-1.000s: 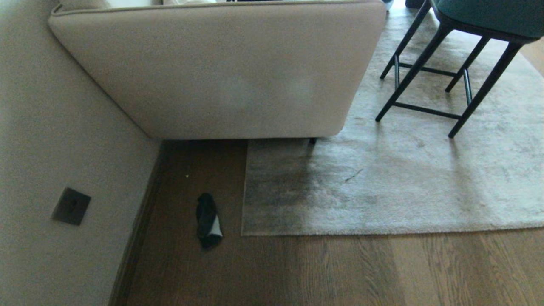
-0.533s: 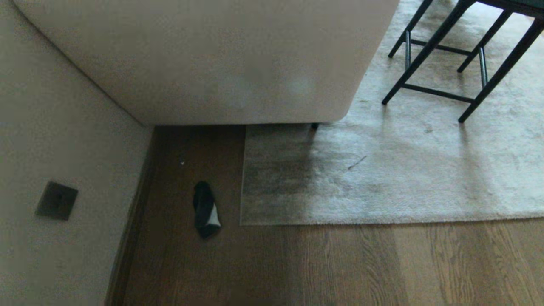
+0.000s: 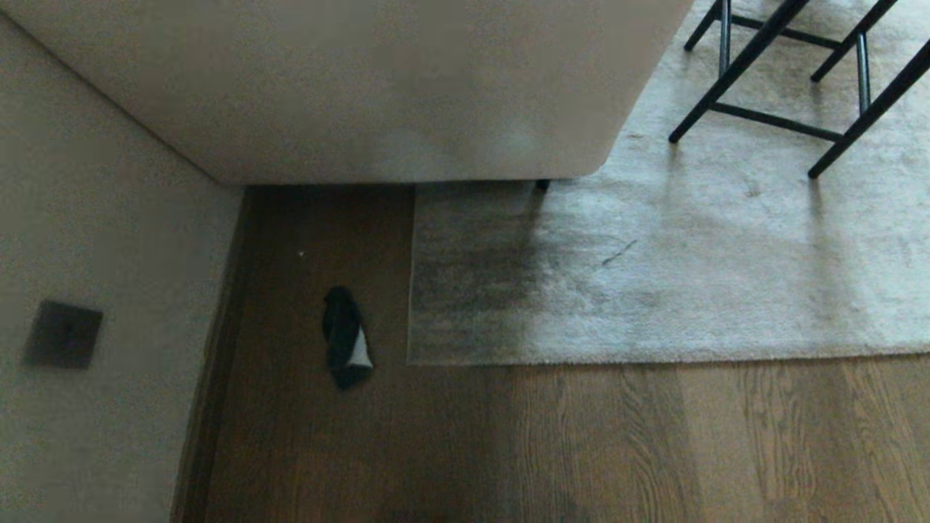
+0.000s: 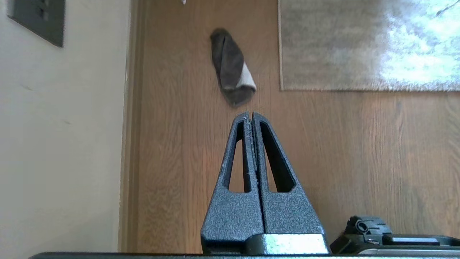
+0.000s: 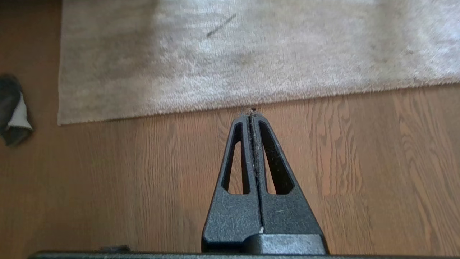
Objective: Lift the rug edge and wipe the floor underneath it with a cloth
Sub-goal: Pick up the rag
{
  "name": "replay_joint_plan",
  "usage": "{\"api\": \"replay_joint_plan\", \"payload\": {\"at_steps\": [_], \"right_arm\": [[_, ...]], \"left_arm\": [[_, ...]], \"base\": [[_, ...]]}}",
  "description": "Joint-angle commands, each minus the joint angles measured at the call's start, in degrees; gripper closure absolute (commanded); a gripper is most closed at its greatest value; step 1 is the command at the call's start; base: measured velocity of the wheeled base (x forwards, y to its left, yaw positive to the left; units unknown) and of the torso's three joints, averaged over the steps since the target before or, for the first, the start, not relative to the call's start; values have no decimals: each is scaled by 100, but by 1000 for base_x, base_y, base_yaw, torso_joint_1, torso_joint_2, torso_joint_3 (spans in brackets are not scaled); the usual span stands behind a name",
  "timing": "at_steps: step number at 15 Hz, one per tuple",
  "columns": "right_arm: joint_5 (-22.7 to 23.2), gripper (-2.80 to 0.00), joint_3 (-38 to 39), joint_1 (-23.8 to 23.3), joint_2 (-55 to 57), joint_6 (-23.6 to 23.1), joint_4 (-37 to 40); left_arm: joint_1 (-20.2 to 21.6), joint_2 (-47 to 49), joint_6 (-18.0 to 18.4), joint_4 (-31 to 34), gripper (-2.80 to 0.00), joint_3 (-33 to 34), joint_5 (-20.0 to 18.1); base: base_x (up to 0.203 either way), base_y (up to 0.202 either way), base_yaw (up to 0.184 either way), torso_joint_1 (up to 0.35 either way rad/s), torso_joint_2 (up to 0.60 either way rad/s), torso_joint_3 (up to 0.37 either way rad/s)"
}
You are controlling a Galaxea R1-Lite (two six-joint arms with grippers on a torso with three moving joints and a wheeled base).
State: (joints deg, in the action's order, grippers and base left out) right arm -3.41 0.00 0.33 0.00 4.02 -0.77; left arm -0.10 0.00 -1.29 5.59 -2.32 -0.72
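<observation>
Nearest: bare floor [image 3: 581,443], brown planks with wavy grain, nothing on this stretch. Both grippers hang above it, neither touching anything. Left gripper [image 4: 250,114] has its fingers pressed together, empty, tips aimed toward the cloth [image 4: 231,68] but apart from it. Right gripper [image 5: 252,114] is likewise pinched closed and empty (bits of fluff caught at the tip), tips lined up close to the rug edge [image 5: 230,104] in its wrist view; contact can't be told.

Next out: the cloth lies crumpled on the planks, mostly dark with a pale patch showing, between the wall skirting [image 3: 211,363] and the rug's square corner, just beside the corner, not touching it. The rug lies flat on the floor.

Farther: wall socket plate [image 3: 64,334] on the left wall. Beige sofa [image 3: 378,87] sits at the back, partly over the rug. Black chair legs [image 3: 770,80] stand on the rug, far right.
</observation>
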Motion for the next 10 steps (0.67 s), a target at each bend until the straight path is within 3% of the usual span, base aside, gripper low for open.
{"api": "replay_joint_plan", "payload": {"at_steps": [1, 10], "right_arm": [[-1, 0, 0, 2, 3, 2, -3], [-1, 0, 0, 2, 0, 2, -2]], "left_arm": [[1, 0, -3, 10, 0, -1, 2], [1, 0, -3, 8, 0, 2, 2]], "base": [[0, 0, 0, 2, 5, -189], [0, 0, 0, 3, 1, -196]]}}
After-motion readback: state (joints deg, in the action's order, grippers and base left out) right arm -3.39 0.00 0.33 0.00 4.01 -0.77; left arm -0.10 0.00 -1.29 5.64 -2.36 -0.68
